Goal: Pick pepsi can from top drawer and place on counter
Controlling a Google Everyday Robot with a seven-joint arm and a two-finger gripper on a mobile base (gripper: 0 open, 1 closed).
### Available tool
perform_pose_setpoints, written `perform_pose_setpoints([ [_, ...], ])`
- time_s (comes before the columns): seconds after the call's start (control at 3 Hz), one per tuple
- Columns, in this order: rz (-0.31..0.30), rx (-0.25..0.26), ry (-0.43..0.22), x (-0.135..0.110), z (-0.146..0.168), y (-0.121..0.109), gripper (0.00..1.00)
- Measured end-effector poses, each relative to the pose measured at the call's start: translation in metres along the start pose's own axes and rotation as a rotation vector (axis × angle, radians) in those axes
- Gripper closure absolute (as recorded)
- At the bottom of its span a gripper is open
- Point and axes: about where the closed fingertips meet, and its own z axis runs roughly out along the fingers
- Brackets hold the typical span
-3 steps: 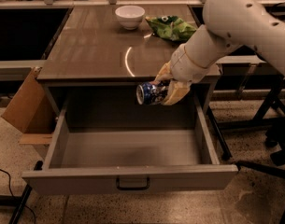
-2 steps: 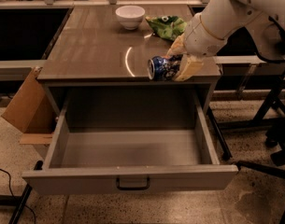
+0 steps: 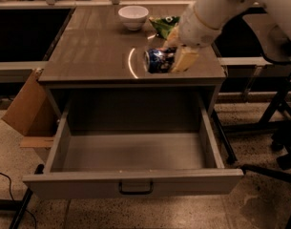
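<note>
My gripper (image 3: 171, 55) is over the front right part of the counter (image 3: 97, 51), shut on the pepsi can (image 3: 157, 61). The dark blue can lies on its side in the yellowish fingers (image 3: 184, 59), its silver end facing left, just above the counter surface. The white arm comes down from the upper right. The top drawer (image 3: 130, 154) is pulled fully out below the counter, with nothing in it. Its front panel carries a dark bar handle (image 3: 135, 188) at the middle.
A white bowl (image 3: 133, 17) stands at the back of the counter. A green chip bag (image 3: 164, 25) lies right of it, just behind the gripper. A cardboard box (image 3: 25, 111) leans against the cabinet's left side. Dark chair legs (image 3: 278, 128) stand at the right.
The gripper has lifted the can out of the drawer space and carried it up and back over the counter's front right part.
</note>
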Motion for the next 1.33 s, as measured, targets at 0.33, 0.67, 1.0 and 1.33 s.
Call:
perform_pose_setpoints([
  [0.33, 0.049, 0.017, 0.021, -0.016, 0.005, -0.045, 1.0],
  [0.67, 0.133, 0.031, 0.027, -0.028, 0.022, -0.078, 1.0],
  [1.0, 0.245, 0.056, 0.046, -0.029, 0.043, -0.097, 1.0],
  [1.33, 0.346, 0.074, 0.074, -0.024, 0.062, -0.109, 1.0],
])
